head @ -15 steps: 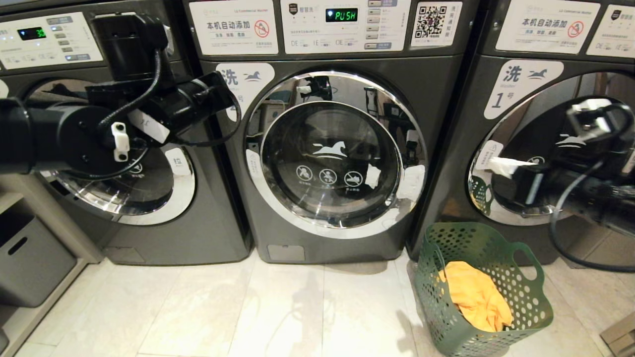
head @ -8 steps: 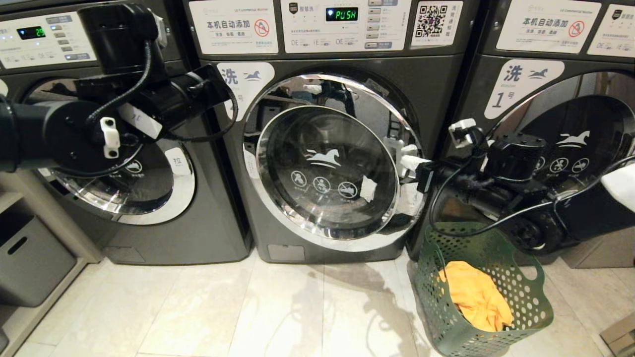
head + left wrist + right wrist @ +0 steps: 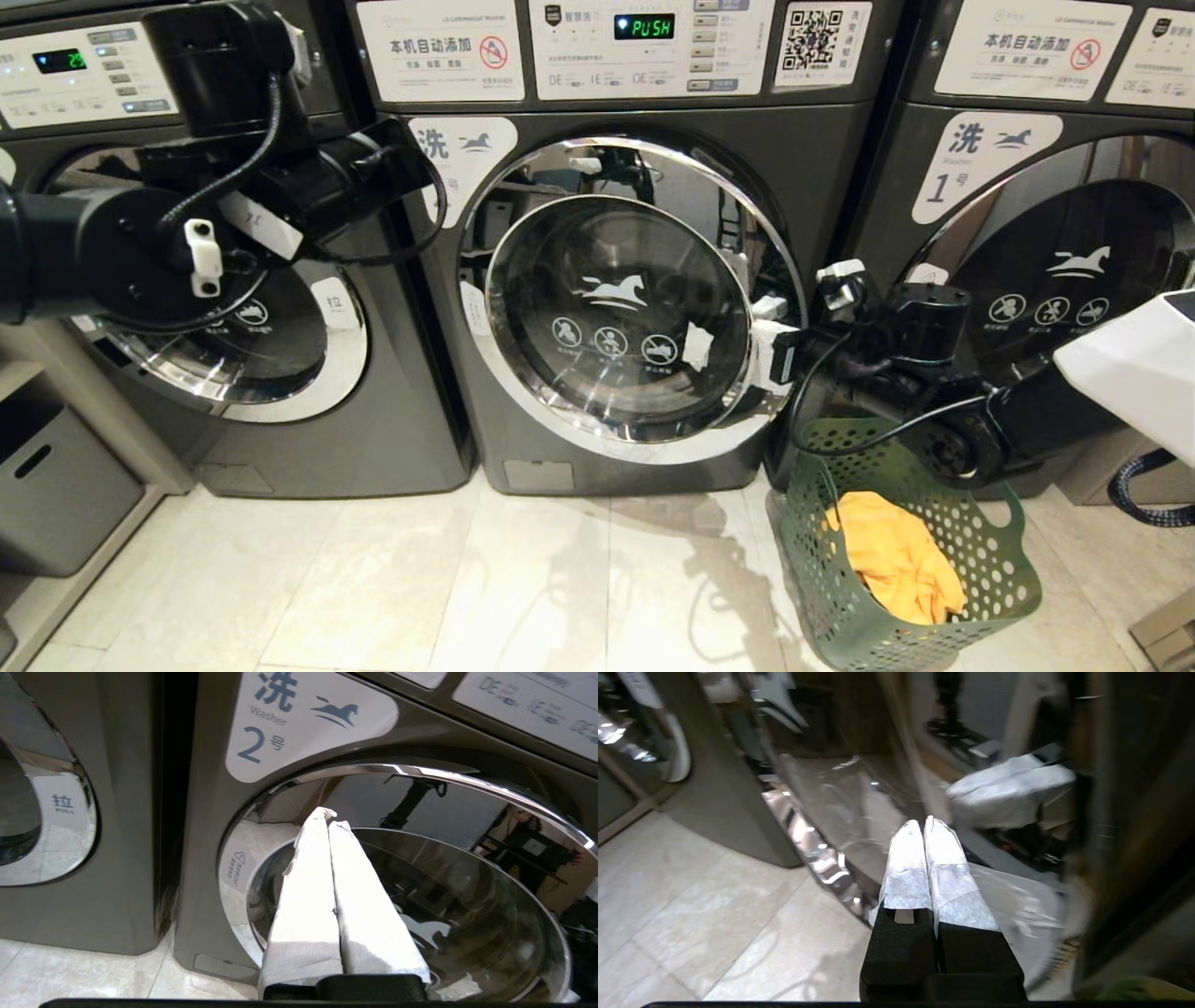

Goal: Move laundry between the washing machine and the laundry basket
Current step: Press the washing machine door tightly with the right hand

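In front of the middle washing machine (image 3: 635, 308), the head view shows the right gripper (image 3: 770, 350) pressed up to the right edge of the chrome-rimmed door (image 3: 621, 299), fingers together and holding nothing. The door looks slightly ajar at that side, though I cannot tell for sure. The laundry basket (image 3: 990, 560) stands on the floor just right of the machine, under the right arm, with a yellow-orange garment (image 3: 896, 560) inside. No other laundry is visible. The left arm is raised at the left, across the neighbouring machine.

From the left wrist view, the left gripper (image 3: 329, 826) is closed and empty, its padded fingers pointing at the upper left of the door, below the label reading "2" (image 3: 303, 723).

In the right wrist view, the right gripper (image 3: 923, 826) has its two wrapped fingers pressed flat together, empty, close to the chrome rim (image 3: 817, 854); the surroundings are blurred.

The step in hand appears to be opening the door. To do it well, the closed fingertips should hook behind the door's free right edge and draw it outward along its swing arc, not straight back, keeping the arm clear of the basket's handles.
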You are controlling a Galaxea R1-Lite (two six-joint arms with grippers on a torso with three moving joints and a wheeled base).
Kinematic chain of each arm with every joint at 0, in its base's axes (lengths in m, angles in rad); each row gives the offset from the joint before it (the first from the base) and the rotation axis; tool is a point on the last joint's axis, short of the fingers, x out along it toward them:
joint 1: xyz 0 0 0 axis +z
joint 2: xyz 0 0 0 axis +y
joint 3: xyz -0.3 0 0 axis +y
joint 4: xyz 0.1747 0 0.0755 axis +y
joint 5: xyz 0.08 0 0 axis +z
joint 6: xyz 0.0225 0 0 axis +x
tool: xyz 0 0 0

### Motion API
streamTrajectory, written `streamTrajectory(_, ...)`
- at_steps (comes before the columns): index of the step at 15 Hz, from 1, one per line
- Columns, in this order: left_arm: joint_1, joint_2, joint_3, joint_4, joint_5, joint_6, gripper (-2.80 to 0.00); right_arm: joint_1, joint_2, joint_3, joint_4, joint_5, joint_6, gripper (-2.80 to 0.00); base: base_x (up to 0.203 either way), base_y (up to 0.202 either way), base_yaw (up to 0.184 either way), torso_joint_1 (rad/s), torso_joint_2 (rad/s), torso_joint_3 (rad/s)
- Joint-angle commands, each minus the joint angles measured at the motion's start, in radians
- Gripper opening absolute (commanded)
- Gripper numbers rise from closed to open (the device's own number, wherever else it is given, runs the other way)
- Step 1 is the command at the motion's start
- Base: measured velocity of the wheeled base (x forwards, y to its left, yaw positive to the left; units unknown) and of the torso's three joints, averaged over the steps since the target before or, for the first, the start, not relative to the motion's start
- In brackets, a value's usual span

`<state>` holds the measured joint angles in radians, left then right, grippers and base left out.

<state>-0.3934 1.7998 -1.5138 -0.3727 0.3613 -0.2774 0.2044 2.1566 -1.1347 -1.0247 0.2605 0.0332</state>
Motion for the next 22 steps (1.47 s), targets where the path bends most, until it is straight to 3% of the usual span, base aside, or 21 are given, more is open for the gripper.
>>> streamTrajectory(1, -0.001, -0.008, -0.002, -0.002, 0.003, 0.004, -2.80, -0.012, 0.015, -0.011, -0.006, -0.005, -0.001, -2.80, 0.000, 0.000, 0.000, 0.000, 0.00, 0.000)
streamTrajectory(6, 0.063, -0.081, 0.011, -0.002, 0.056, 0.060, -2.80, -0.044, 0.101, -0.092, -0.006, -0.007, -0.001, -2.80, 0.000, 0.000, 0.000, 0.000, 0.00, 0.000)
streamTrajectory(9, 0.168, -0.191, 0.087, -0.001, 0.069, 0.077, -2.80, -0.057, 0.169, -0.179, -0.006, -0.037, -0.013, -2.80, 0.000, 0.000, 0.000, 0.000, 0.00, 0.000)
streamTrajectory(13, 0.326, -0.407, 0.273, -0.002, 0.069, 0.081, -2.80, -0.067, 0.270, -0.322, 0.000, -0.053, -0.021, -2.80, 0.000, 0.000, 0.000, 0.000, 0.00, 0.000)
streamTrajectory(18, 0.356, -0.724, 0.578, 0.008, 0.064, 0.124, -2.80, -0.090, 0.409, -0.610, 0.075, -0.097, -0.022, -2.80, 0.000, 0.000, 0.000, 0.000, 0.00, 0.000)
streamTrajectory(22, 0.358, -0.971, 0.757, 0.068, 0.052, 0.213, -2.80, -0.133, 0.552, -0.833, 0.167, -0.106, -0.029, -2.80, 0.000, 0.000, 0.000, 0.000, 0.00, 0.000)
